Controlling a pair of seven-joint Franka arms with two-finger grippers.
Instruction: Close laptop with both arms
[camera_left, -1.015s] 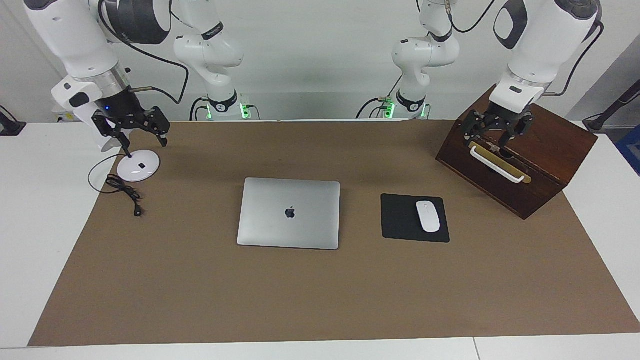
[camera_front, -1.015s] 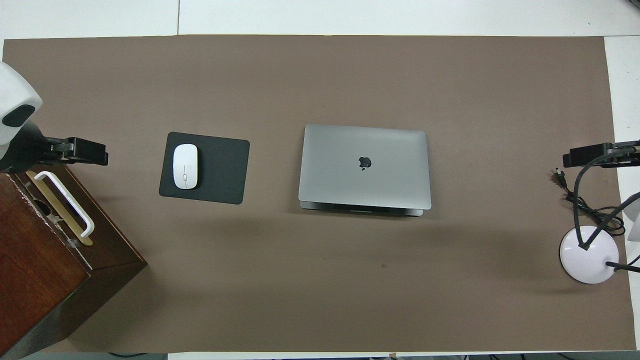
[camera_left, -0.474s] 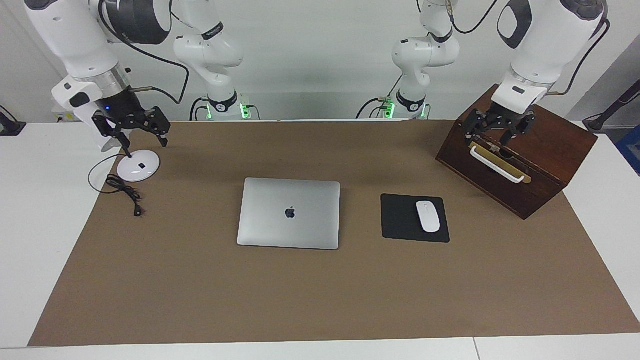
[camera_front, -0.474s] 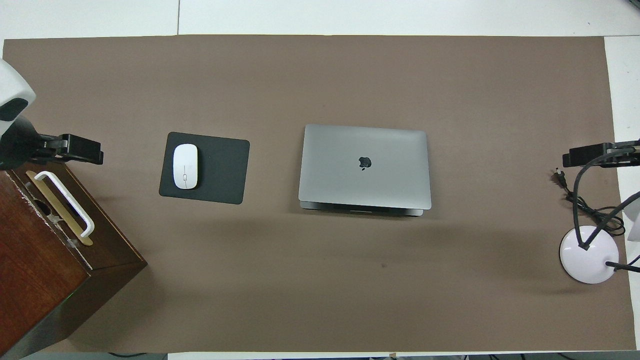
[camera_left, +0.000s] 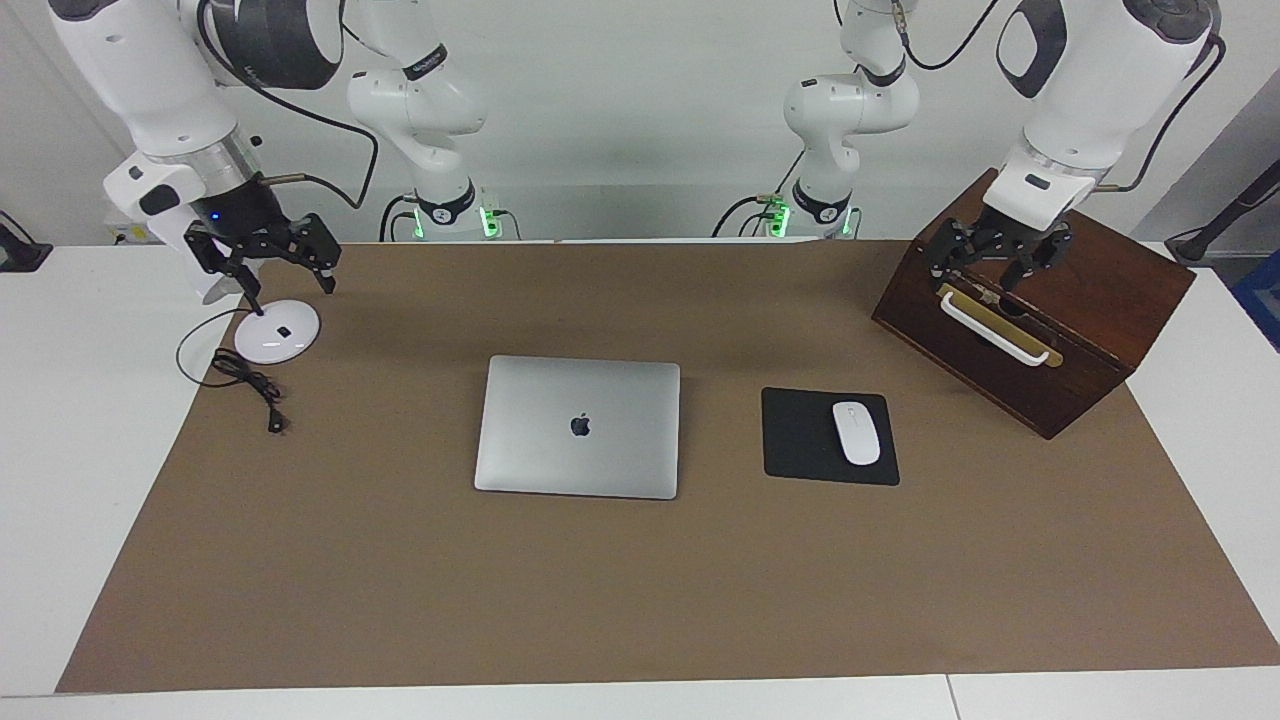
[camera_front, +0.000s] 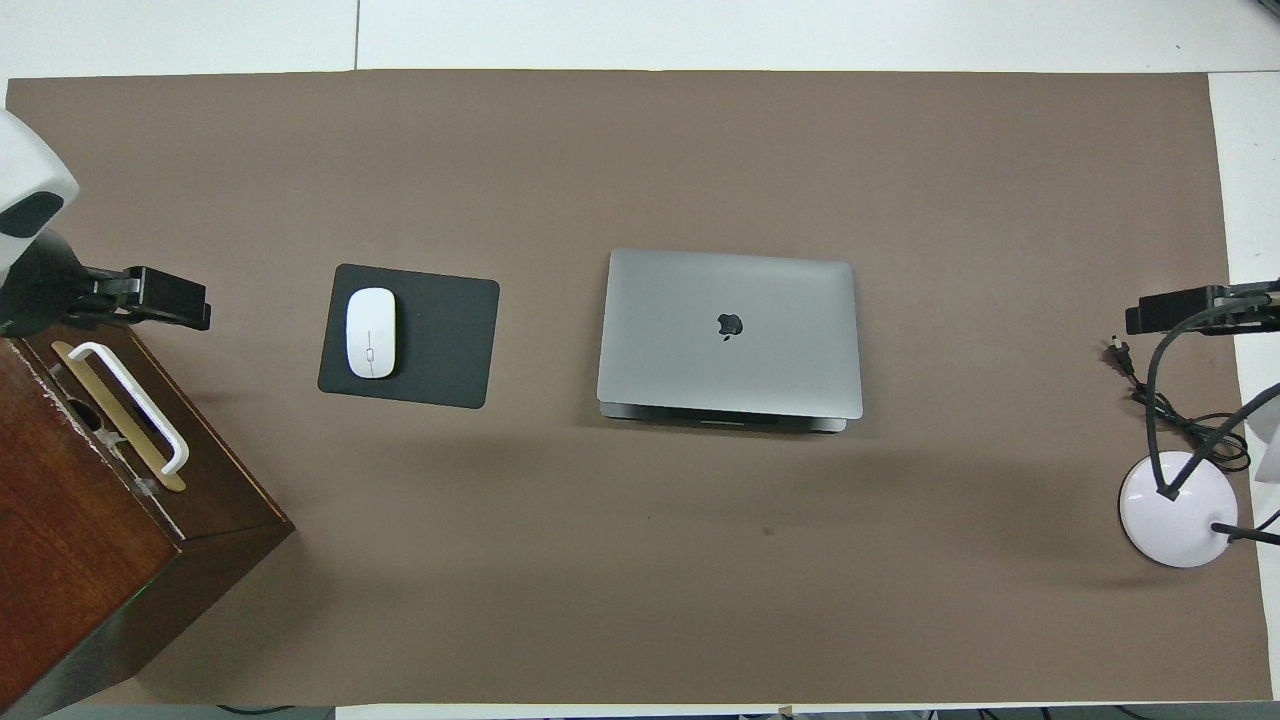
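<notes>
At mid-worktop the laptop (camera_left: 578, 427) lies lid-down — watch you don't press it further. Left hand (camera_left: 996, 262) gapes, empty, over the box (camera_left: 1090, 330); right hand (camera_left: 262, 252) likewise off to the side of the lamp base (camera_left: 277, 331).

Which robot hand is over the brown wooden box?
The left arm's black claw tool hangs over the dark brown wooden box, just above its white handle. The right arm's black claw tool is off to the side of the white round lamp base.

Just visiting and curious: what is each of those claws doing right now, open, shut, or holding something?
Left gripper: open, holding nothing, hanging over the wooden box.
Right gripper: open, holding nothing, hanging off to the side of the white round lamp base.
</notes>
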